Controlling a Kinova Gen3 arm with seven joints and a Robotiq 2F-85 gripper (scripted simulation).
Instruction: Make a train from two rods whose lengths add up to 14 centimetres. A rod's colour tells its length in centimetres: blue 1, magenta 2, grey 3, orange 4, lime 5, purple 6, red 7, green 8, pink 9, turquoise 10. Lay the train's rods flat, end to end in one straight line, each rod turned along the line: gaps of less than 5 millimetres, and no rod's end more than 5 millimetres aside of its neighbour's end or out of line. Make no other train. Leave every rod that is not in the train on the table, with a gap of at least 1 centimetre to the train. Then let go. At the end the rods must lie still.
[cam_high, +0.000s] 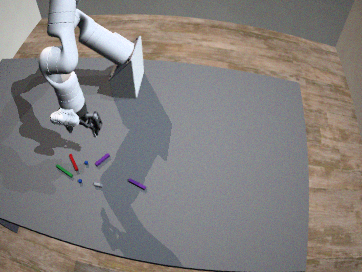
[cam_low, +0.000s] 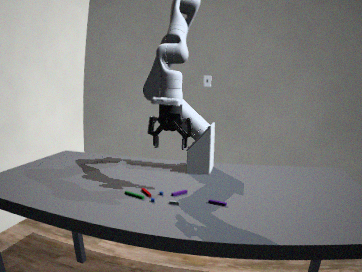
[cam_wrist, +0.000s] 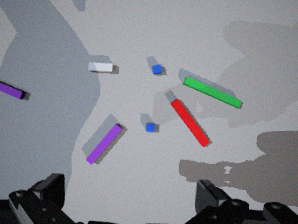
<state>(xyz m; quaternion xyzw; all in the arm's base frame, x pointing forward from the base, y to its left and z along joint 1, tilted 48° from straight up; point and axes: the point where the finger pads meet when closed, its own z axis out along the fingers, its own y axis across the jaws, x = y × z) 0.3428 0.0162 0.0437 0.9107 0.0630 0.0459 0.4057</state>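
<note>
My gripper (cam_high: 93, 125) (cam_low: 170, 135) (cam_wrist: 130, 192) is open and empty, hanging high above the table, behind the rods. Below it lie a green rod (cam_high: 64, 171) (cam_low: 134, 195) (cam_wrist: 213, 92), a red rod (cam_high: 73, 162) (cam_low: 146, 192) (cam_wrist: 190, 121), a purple rod (cam_high: 102, 159) (cam_low: 179, 192) (cam_wrist: 104, 143), and a second purple rod (cam_high: 136, 184) (cam_low: 217, 202) (cam_wrist: 11, 90) further right. A small grey rod (cam_high: 98, 184) (cam_low: 173, 202) (cam_wrist: 101, 67) and two blue rods (cam_high: 86, 162) (cam_low: 161, 193) (cam_wrist: 150, 127), (cam_high: 79, 181) (cam_low: 152, 200) (cam_wrist: 157, 68) lie among them. All rods lie flat and apart.
The grey table (cam_high: 225, 150) (cam_low: 280, 200) carries the arm's white wedge-shaped base (cam_high: 131, 70) (cam_low: 202, 150) at the back. Wooden floor (cam_high: 330, 150) surrounds the table.
</note>
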